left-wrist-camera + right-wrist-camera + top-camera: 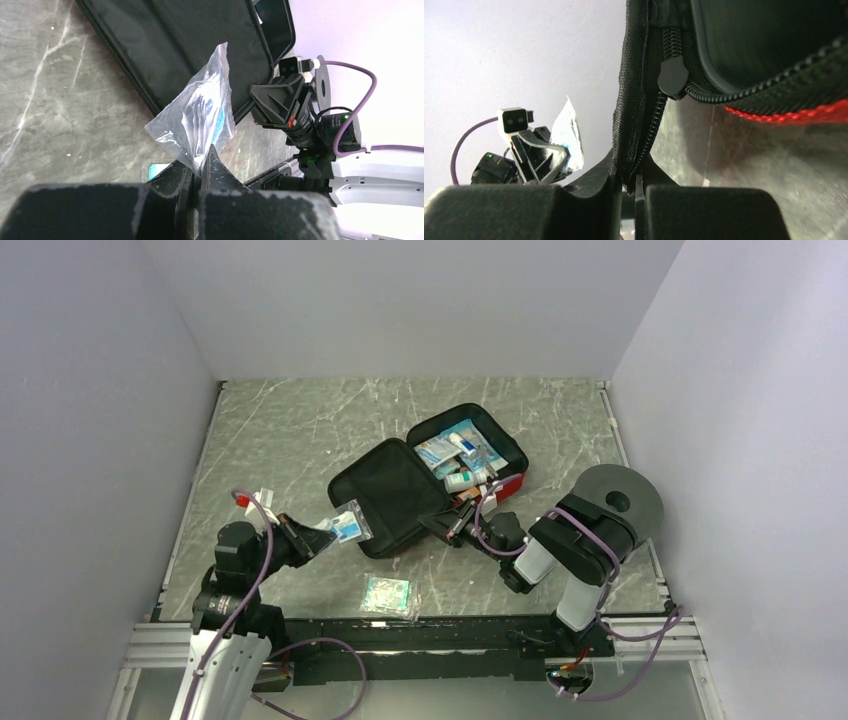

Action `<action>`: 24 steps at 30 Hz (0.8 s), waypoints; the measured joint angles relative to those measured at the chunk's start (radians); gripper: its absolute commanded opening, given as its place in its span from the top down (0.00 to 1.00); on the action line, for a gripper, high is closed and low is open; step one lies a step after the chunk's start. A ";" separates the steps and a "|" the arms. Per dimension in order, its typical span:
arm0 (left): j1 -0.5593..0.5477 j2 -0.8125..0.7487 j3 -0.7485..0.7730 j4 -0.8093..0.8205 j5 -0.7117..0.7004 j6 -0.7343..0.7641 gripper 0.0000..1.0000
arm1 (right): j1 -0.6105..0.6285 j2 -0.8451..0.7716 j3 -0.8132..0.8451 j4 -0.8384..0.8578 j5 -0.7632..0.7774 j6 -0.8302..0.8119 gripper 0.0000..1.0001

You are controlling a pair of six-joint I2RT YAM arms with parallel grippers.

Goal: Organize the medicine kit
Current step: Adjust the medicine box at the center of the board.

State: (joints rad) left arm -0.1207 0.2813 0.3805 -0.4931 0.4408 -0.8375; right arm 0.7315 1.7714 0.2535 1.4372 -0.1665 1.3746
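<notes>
Left end effector (197, 159) clamped on clear pouch (200, 112), held off counter (280, 430); right end effector (626, 176) low, pinching medicine kit (392, 495) lid edge.

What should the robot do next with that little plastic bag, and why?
Probably carry the bag over the open red case and let go. The left tool is shut on the bag beside the case, and the right tool pinches the case's zipper edge, seemingly moving it.

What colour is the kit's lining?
Black. The lining shows best in the top view.
</notes>
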 measured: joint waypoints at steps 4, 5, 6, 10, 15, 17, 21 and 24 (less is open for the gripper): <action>0.001 -0.026 0.000 -0.011 0.015 -0.016 1.00 | -0.031 -0.019 -0.045 0.001 -0.075 0.003 1.00; 0.001 -0.030 0.000 -0.013 0.018 -0.018 1.00 | -0.037 -0.027 -0.057 0.001 -0.089 0.001 1.00; 0.001 -0.032 0.000 -0.017 0.022 -0.018 1.00 | -0.045 -0.037 -0.071 0.003 -0.106 -0.002 1.00; 0.002 -0.036 0.000 -0.031 0.034 -0.018 1.00 | -0.103 -0.073 -0.120 0.006 -0.196 -0.014 1.00; 0.002 -0.035 0.000 -0.042 0.042 -0.017 1.00 | -0.228 -0.105 -0.151 0.007 -0.373 -0.024 1.00; 0.002 -0.035 0.000 -0.044 0.045 -0.016 1.00 | -0.285 -0.114 -0.146 -0.002 -0.454 -0.037 1.00; 0.002 -0.034 0.000 -0.043 0.056 -0.016 1.00 | -0.382 -0.119 -0.080 -0.093 -0.603 -0.078 1.00; 0.002 -0.026 0.000 -0.041 0.061 -0.016 1.00 | -0.449 -0.116 0.003 -0.184 -0.698 -0.124 1.00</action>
State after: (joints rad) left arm -0.1188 0.2550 0.3805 -0.5343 0.5014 -0.8536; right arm 0.2829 1.6550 0.2565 1.2530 -0.8642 1.2503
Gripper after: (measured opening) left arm 0.044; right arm 0.106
